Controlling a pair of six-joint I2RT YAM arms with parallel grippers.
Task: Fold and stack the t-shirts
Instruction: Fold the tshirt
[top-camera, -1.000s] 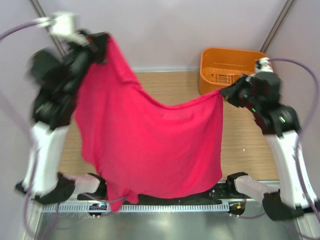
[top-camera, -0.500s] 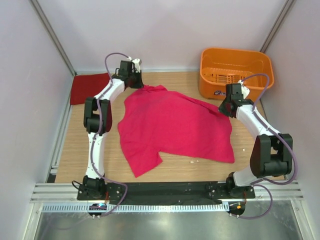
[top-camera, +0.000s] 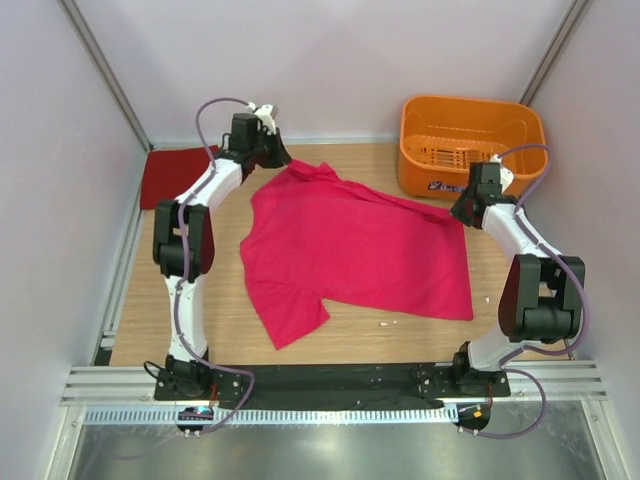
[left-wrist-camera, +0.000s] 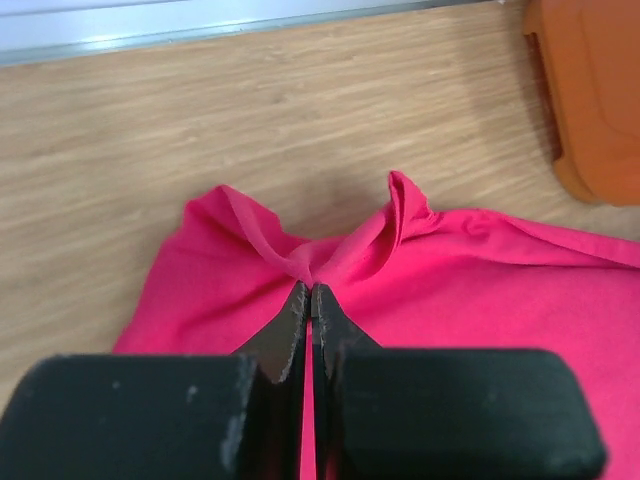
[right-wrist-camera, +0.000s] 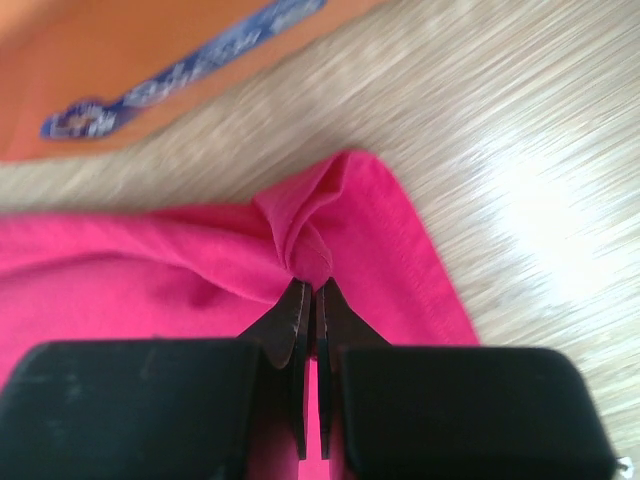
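Most of the magenta-pink t-shirt (top-camera: 350, 250) lies spread on the wooden table. My left gripper (top-camera: 283, 165) is shut on a pinch of its far left edge; in the left wrist view the left gripper (left-wrist-camera: 310, 292) bunches the pink t-shirt (left-wrist-camera: 480, 280). My right gripper (top-camera: 458, 213) is shut on its far right corner; in the right wrist view the right gripper (right-wrist-camera: 312, 286) pinches a fold of the pink t-shirt (right-wrist-camera: 130, 260). The crimson t-shirt (top-camera: 172, 175) lies folded flat at the far left.
An orange plastic basket (top-camera: 470, 145) stands at the back right, close to my right gripper; it also shows in the left wrist view (left-wrist-camera: 590, 90) and the right wrist view (right-wrist-camera: 120, 60). Walls close in on both sides and the back.
The pink t-shirt hung in the air between raised arms a second ago; most of it now lies on the table. Since half a second ago, both grippers have pulled it slightly farther back.
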